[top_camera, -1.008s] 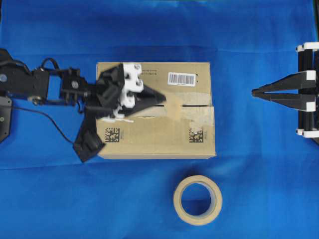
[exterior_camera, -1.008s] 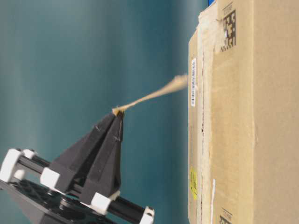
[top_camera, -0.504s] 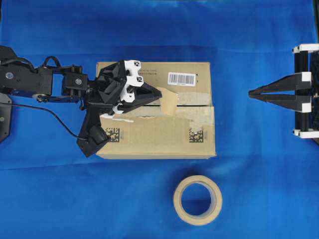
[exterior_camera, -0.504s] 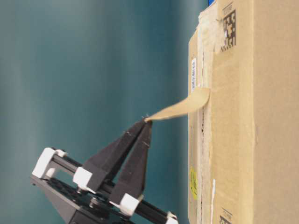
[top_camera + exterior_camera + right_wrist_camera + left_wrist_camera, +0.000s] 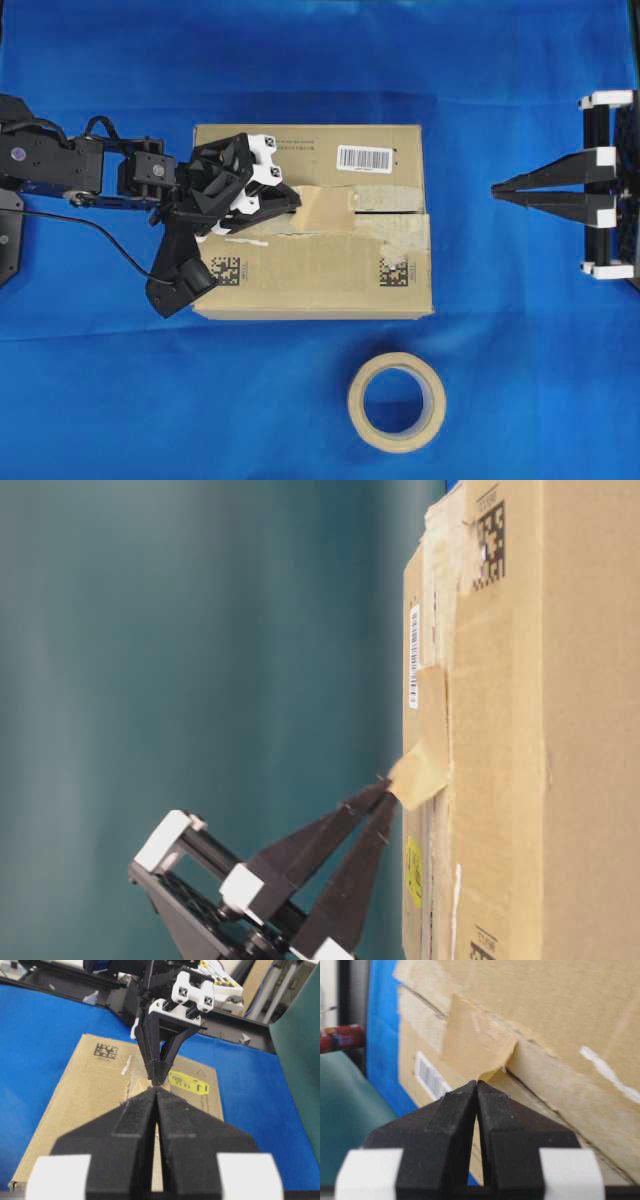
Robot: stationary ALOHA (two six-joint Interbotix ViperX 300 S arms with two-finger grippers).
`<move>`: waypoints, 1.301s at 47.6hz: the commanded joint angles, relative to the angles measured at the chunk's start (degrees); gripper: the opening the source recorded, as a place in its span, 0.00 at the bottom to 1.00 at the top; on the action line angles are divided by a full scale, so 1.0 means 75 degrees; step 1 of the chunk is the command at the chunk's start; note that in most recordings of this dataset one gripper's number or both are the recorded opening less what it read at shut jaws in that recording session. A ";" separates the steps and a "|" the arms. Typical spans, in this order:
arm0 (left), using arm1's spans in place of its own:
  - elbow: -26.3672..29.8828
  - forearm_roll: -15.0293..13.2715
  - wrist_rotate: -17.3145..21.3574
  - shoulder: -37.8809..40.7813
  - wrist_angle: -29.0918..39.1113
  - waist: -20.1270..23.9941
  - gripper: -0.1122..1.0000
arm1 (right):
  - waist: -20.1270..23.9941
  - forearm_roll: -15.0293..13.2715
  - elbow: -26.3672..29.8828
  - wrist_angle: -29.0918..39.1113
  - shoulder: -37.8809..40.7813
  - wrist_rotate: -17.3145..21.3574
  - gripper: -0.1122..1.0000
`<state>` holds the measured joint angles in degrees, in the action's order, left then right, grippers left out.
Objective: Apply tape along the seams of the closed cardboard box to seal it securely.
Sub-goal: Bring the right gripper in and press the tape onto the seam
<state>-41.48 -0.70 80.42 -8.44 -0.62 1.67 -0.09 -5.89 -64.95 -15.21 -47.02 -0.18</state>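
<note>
The cardboard box (image 5: 312, 270) lies on the blue cloth, its seam (image 5: 392, 212) running left to right between pale strips. A tan piece of tape (image 5: 328, 208) lies over the seam near the middle, its left end curling up. My left gripper (image 5: 297, 200) is low over the box and shut on that raised end; in the left wrist view the tips (image 5: 477, 1083) meet at the tape's (image 5: 472, 1042) lifted corner. In the table-level view the tape (image 5: 428, 742) is mostly flat on the box (image 5: 540, 730). My right gripper (image 5: 495, 188) is shut and empty, right of the box.
A beige tape roll (image 5: 397, 402) lies flat in front of the box. A white barcode label (image 5: 364, 158) and black square codes mark the box top. The yellow sticker (image 5: 189, 1081) shows in the right wrist view. Blue cloth surrounds the box.
My left gripper has moved left and down toward the box top, laying the tape mostly flat over the seam, its left end still held up. My right gripper has edged slightly left.
</note>
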 commanded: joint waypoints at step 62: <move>0.0164 0.0000 0.0117 -0.0105 0.0656 0.0070 0.10 | -0.0270 0.0762 0.2695 -0.1008 0.4500 0.0164 0.56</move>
<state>-41.40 -0.70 81.21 -8.44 4.66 2.20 -2.02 -0.70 -46.05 -22.59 -13.18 0.88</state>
